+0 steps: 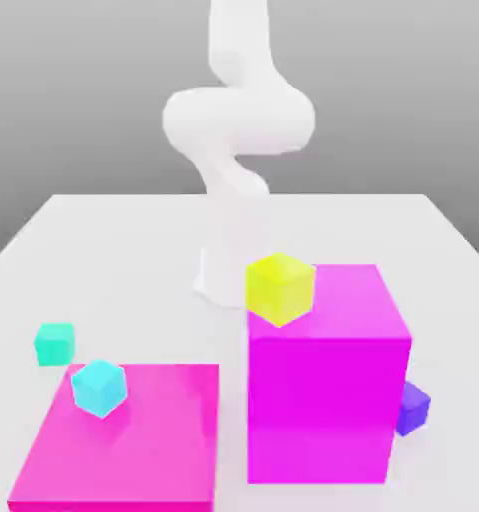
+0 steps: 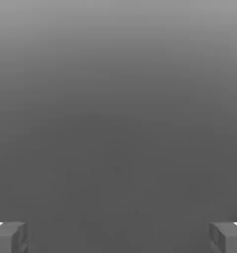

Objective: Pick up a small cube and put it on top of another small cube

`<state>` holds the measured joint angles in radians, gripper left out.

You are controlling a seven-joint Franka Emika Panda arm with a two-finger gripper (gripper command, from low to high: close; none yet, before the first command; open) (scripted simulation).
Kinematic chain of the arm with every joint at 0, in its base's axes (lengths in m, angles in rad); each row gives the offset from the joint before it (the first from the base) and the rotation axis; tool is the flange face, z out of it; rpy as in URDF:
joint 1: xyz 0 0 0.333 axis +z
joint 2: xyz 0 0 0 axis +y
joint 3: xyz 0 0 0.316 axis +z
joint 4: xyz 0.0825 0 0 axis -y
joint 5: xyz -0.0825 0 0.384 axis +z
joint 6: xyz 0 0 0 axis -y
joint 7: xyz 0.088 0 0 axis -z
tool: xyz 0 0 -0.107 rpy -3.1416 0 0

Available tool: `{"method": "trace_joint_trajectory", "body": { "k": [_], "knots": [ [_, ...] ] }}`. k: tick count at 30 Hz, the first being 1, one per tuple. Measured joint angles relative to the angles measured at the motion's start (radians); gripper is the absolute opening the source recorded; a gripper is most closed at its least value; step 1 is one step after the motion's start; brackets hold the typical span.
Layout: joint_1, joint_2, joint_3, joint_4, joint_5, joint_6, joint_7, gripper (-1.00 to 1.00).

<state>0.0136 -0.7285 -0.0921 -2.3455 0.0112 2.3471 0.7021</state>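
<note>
Standing at the far side of the pale table (image 1: 333, 230), the white arm (image 1: 238, 120) rose out of the exterior view. At that view's left, the teal cube (image 1: 54, 344) sat on the table, just beyond the far left part of a flat pink slab (image 1: 133, 450). The sky-cyan cube (image 1: 99, 388) was a little nearer and to its right, on the slab's far left area. Right of the slab stood the big magenta block (image 1: 323, 410), with the yellow cube (image 1: 280, 290) on its top, toward the left edge, one corner turned to the near side. A purple cube (image 1: 411, 409) lay by the block's right side, partly hidden behind it.

In the hand view, the gripper (image 2: 118, 237) had its jaws spread wide, with grey background between them and nothing in their hold.
</note>
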Motion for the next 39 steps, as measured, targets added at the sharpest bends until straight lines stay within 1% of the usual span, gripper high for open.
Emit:
{"method": "trace_joint_trajectory", "body": {
  "k": [9,16,21,23,26,27,28,30,34,39],
  "knots": [
    [0.036,0.263,-0.323,-0.166,0.053,0.171,-0.365,0.00],
    [0.041,0.468,-0.543,-0.292,0.105,0.301,-0.652,0.00],
    [0.020,0.612,-0.674,-0.381,0.139,0.394,-0.854,0.00],
    [-0.011,0.667,-0.715,-0.418,0.142,0.432,-0.927,0.00],
    [-0.101,0.738,-0.756,-0.473,0.101,0.490,-1.005,0.00],
    [-0.126,0.755,-0.753,-0.480,0.101,0.504,-1.025,0.00],
    [-0.120,0.770,-0.742,-0.481,0.115,0.514,-1.046,0.00],
    [-0.130,0.800,-0.714,-0.474,0.170,0.530,-1.095,0.00],
    [-0.194,0.862,-0.619,-0.452,0.310,0.560,-1.203,0.00],
    [-0.312,0.940,-0.458,-0.426,0.495,0.601,-1.341,0.00]
  ]
}}
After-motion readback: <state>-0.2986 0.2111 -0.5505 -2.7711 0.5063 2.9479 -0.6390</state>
